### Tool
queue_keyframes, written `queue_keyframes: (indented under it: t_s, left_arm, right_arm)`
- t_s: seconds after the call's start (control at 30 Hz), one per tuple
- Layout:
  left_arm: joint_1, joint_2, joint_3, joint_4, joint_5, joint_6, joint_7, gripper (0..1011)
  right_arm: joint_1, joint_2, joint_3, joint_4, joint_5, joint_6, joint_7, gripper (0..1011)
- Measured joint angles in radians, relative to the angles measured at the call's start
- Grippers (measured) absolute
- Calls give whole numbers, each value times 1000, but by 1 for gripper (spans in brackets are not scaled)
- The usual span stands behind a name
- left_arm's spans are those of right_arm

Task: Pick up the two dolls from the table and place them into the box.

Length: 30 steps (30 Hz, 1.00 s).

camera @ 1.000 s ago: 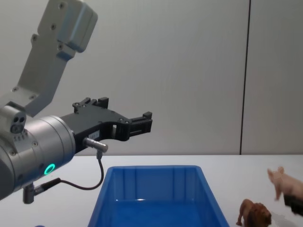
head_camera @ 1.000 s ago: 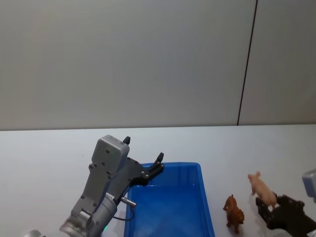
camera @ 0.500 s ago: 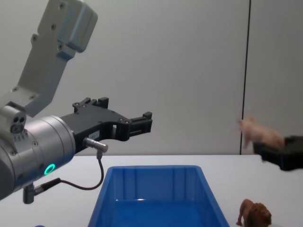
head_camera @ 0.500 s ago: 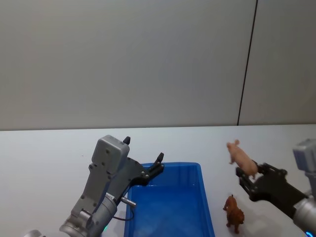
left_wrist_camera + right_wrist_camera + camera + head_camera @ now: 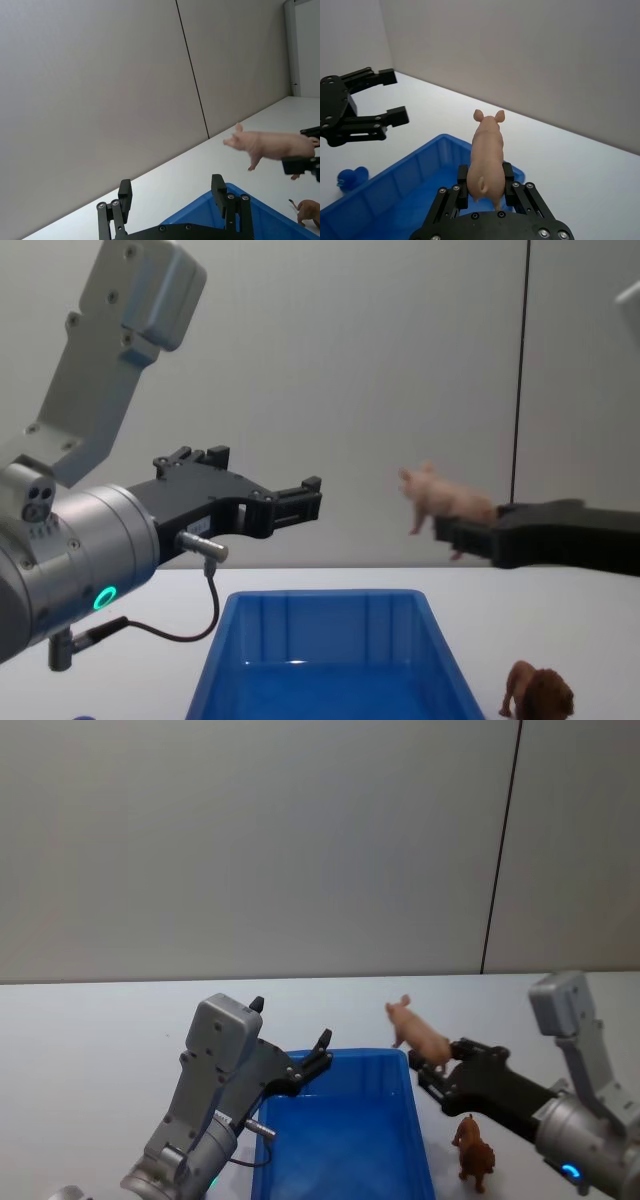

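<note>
Right gripper (image 5: pixel 434 1067) is lifting the pale pink plastic pig figurine (image 5: pixel 420 1034) off the white table (image 5: pixel 100 1030) and travelling toward 9 o'clock. It is arriving over the 2 o'clock corner of the bright blue plastic bin (image 5: pixel 350 1056).

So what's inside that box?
No doll: the box shows bare floor, near end cut off; the right gripper holds the pig by its right rim, the left gripper hovers over its left.

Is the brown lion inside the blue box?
No, the lion stands on the table beside the box.
</note>
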Motion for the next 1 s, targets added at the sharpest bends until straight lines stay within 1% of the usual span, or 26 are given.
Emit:
queue_keyframes:
  t_s: [0.1, 0.17, 0.23, 0.27, 0.37, 0.4, 0.43, 0.47, 0.5, 0.6, 0.63, 0.7, 0.73, 0.83, 0.93, 1.0]
  left_arm:
    - [0, 0, 0, 0, 0, 0, 0, 1001]
    - [0, 0, 0, 0, 0, 0, 0, 1001]
    - [0, 0, 0, 0, 0, 0, 0, 1001]
    - [0, 0, 0, 0, 0, 0, 0, 1001]
    - [0, 0, 0, 0, 0, 0, 0, 1001]
    - [0, 0, 0, 0, 0, 0, 0, 1001]
    - [0, 0, 0, 0, 0, 0, 0, 1001]
    - [0, 0, 0, 0, 0, 0, 0, 1001]
    - [0, 0, 0, 0, 0, 0, 0, 1001]
    - [0, 0, 0, 0, 0, 0, 0, 1001]
    - [0, 0, 0, 0, 0, 0, 0, 1001]
    - [0, 0, 0, 0, 0, 0, 0, 1001]
    - [0, 0, 0, 0, 0, 0, 0, 1001]
    - [0, 0, 0, 0, 0, 0, 0, 1001]
    - [0, 0, 0, 0, 0, 0, 0, 1001]
    - [0, 0, 0, 0, 0, 0, 0, 1001]
  right_arm:
    - [18, -18, -15, 22, 1, 23, 23, 372]
    - [22, -22, -18, 25, 1, 26, 27, 373]
    - [28, -30, -25, 35, 2, 37, 38, 404]
    - [31, -34, -30, 41, 2, 44, 44, 458]
    - [35, -39, -36, 46, 2, 50, 50, 518]
    - [37, -41, -39, 49, 3, 54, 53, 580]
    - [37, -42, -40, 50, 3, 55, 54, 601]
    - [38, -44, -42, 51, 4, 57, 56, 663]
    - [38, -44, -43, 52, 4, 57, 56, 663]
    - [38, -44, -45, 52, 6, 57, 56, 762]
    - [38, -43, -45, 51, 6, 57, 55, 797]
    - [34, -39, -44, 47, 8, 53, 47, 830]
    - [32, -37, -43, 45, 9, 51, 45, 879]
    - [22, -27, -38, 32, 14, 42, 30, 965]
    - [8, -14, -30, 17, 22, 33, 12, 1001]
    - [0, -7, -26, 8, 26, 29, 2, 1001]
